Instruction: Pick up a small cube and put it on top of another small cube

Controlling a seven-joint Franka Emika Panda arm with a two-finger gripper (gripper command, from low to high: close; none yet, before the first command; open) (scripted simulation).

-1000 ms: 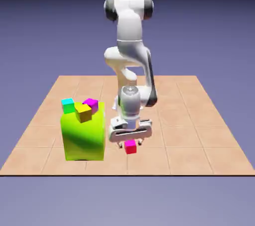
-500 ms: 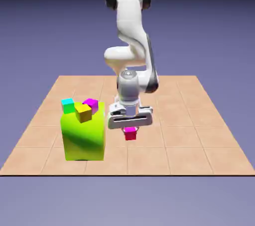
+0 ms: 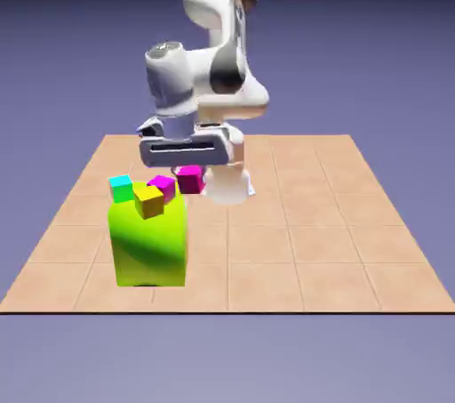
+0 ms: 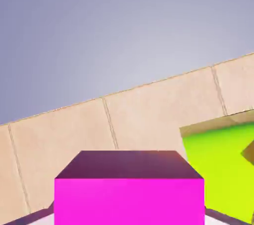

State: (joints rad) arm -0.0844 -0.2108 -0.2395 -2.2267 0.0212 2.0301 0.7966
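Observation:
My gripper is shut on the small crimson-pink cube and holds it in the air, just to the exterior view's right of the top of the big lime-green block. On that block sit a cyan cube, a yellow cube and a purplish-magenta cube. In the hand view the held cube fills the bottom middle and hides the fingertips. The lime-green block shows at the right, with a corner of the yellow cube at the edge.
The tan tiled table stretches around the block, and its far edge meets the blue-violet backdrop. The white arm's base stands behind the held cube.
The gripper has lifted the crimson-pink cube off the table and carried it up and to the exterior view's left, to the level of the green block's top.

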